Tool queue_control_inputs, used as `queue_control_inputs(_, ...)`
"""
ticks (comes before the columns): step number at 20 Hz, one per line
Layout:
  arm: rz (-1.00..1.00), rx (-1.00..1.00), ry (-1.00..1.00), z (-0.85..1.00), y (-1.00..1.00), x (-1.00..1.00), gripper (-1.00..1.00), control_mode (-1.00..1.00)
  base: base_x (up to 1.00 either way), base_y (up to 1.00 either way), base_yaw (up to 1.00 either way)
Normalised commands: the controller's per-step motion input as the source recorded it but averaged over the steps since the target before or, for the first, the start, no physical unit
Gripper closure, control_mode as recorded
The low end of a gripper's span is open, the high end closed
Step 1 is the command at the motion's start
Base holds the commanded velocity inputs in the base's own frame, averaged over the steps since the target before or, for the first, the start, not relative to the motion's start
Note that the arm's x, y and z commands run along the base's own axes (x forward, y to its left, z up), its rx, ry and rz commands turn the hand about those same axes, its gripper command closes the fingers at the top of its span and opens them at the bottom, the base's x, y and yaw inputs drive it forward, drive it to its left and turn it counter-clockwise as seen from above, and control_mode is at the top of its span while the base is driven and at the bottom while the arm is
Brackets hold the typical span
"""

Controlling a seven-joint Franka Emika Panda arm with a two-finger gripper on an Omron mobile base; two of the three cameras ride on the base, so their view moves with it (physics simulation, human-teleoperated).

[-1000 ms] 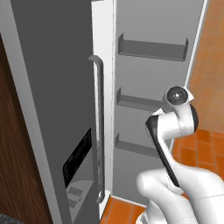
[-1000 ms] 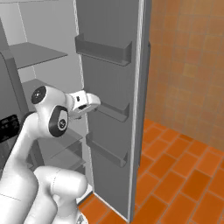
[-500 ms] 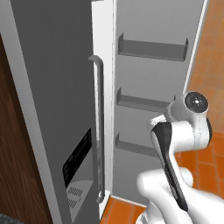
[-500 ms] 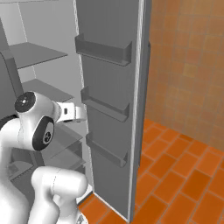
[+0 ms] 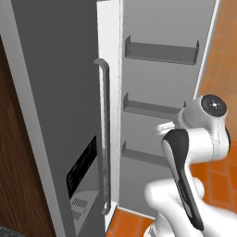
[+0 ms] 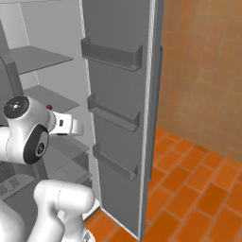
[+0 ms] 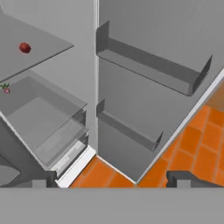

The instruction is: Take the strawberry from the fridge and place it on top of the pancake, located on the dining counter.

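The grey fridge (image 5: pixel 55 92) has its right door (image 6: pixel 118 156) swung open, with three door bins (image 7: pixel 144 59) facing me. Two tiny red things lie inside: a dark red one (image 7: pixel 25 47) on a grey shelf (image 6: pixel 48 107), and a smaller one with green leaves (image 7: pixel 6 89) lower down. Which of them is the strawberry I cannot tell. My gripper (image 7: pixel 113 181) is open and holds nothing; it hangs in front of the open compartment (image 6: pixel 73 126), well short of both red things. The pancake and the dining counter are out of view.
The left fridge door stays closed, with its long handle (image 5: pixel 104 139) and black dispenser panel (image 5: pixel 82 167). A dark wood cabinet (image 5: pixel 14 176) flanks the fridge. Glass shelves and a drawer (image 7: pixel 48 127) fill the lower compartment. Orange tiles (image 6: pixel 189 189) cover the floor and wall.
The arm has folded back toward the base; its elbow went right in the left base view and left in the right base view. The hand now sits lower. The jaws stayed open.
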Motion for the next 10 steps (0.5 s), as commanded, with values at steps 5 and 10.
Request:
queue_control_inputs(5,0.01,0.00,0.00,-0.15,0.00,0.11,-1.00,1.00,0.12,0.00,0.05)
queue_control_inputs(10,0.00,0.00,0.00,0.00,0.00,0.00,-1.00,1.00,0.35,0.00,0.29)
